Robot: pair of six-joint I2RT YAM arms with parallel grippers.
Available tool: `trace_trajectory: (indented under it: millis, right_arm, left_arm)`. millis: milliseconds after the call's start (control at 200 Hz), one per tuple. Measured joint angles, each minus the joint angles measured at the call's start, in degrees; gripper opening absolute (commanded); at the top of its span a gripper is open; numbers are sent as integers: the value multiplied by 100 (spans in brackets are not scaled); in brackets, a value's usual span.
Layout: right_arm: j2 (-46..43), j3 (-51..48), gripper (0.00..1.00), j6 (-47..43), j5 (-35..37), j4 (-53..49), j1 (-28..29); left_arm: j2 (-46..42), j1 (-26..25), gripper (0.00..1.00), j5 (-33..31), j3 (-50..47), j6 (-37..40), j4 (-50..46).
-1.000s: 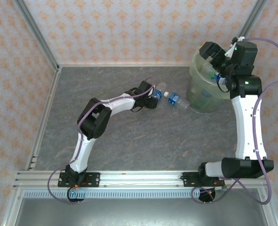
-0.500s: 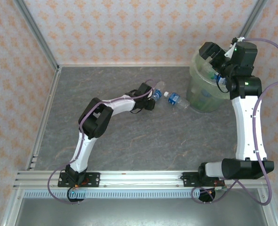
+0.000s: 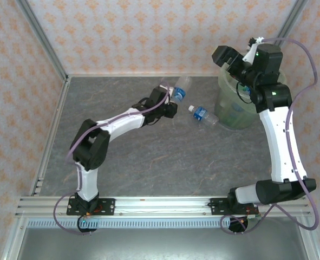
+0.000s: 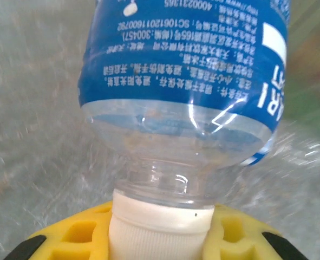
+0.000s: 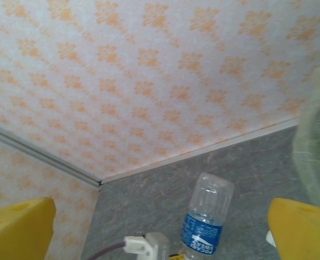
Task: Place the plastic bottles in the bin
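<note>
A clear plastic bottle [image 3: 182, 86] with a blue label hangs in the air over the back of the table, base tilted up. My left gripper [image 3: 172, 99] is shut on its white cap. In the left wrist view the cap sits between the yellow fingers [image 4: 67, 238] of the left gripper [image 4: 162, 233], with the bottle [image 4: 187, 81] standing out beyond them. A second bottle [image 3: 201, 115] lies on the table just left of the bin [image 3: 233, 114]. My right gripper [image 3: 228, 58] hovers open above the bin's left rim, nothing between its fingers [image 5: 19, 227]. Its camera sees the held bottle [image 5: 206, 216].
Patterned walls close in the grey table [image 3: 149, 157] at the back and both sides. The bin's pale-green rim [image 5: 317, 146] is at the right edge of the right wrist view. The left arm stretches diagonally across the table's middle.
The left gripper closed on the bottle's cap and lifted it off the table, up and toward the back. The right gripper shifted a little left above the bin.
</note>
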Motion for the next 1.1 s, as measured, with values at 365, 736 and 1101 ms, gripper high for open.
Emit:
trace_trajectory:
  millis: [365,736,1101]
  right_arm:
    - [369,98,93,197,-850,459,138]
    - [787,127,86,345,-1419,544,391]
    - [1054,319,85,323,-1137,61,498]
  left_arm:
    - [-1519,-46,20,282,-457,-103,881]
    - [-1604,-422,19,431,-450,170,807]
    - [-1646,-527,19,278,-446,308,649]
